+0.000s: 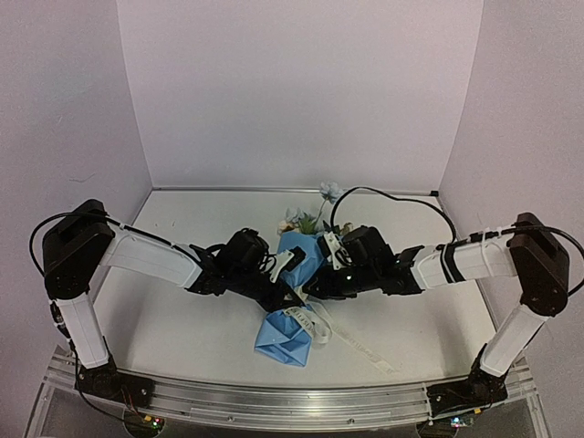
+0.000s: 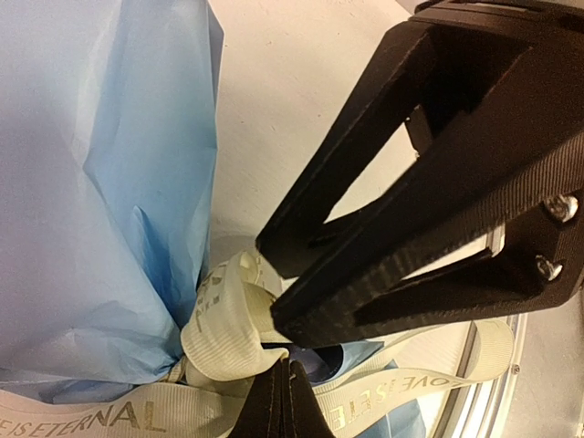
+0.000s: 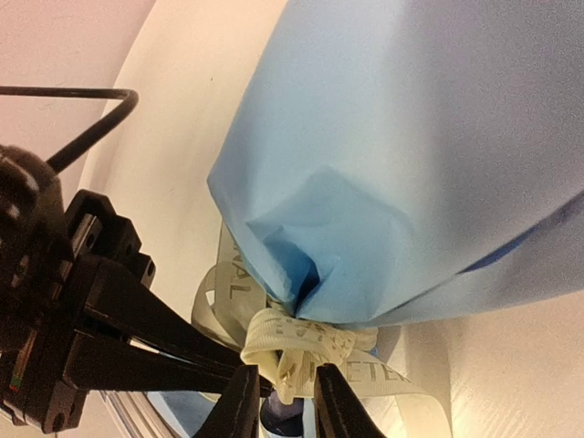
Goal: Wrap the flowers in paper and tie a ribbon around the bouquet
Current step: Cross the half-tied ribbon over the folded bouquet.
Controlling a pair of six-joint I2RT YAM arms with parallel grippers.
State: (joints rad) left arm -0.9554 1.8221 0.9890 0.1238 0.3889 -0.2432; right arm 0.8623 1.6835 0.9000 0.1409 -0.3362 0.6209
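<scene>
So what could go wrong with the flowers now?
The ribbon knot looks small and loose between the right gripper's parted fingers, so it might slip undone once it is let go. The left gripper is shut right beside that knot; pulling away, it could snag it and drag the bouquet across the table.

Under the jaws you see a white table (image 1: 182,319), plain and matt, which reaches well behind them to the far corner. Behind the jaws and on both sides of them stand pale lilac walls (image 1: 301,91). In front of the jaws, well apart from them, an aluminium rail (image 1: 274,401) runs along the near table edge, with small coloured lights (image 1: 151,422) near each end.
</scene>
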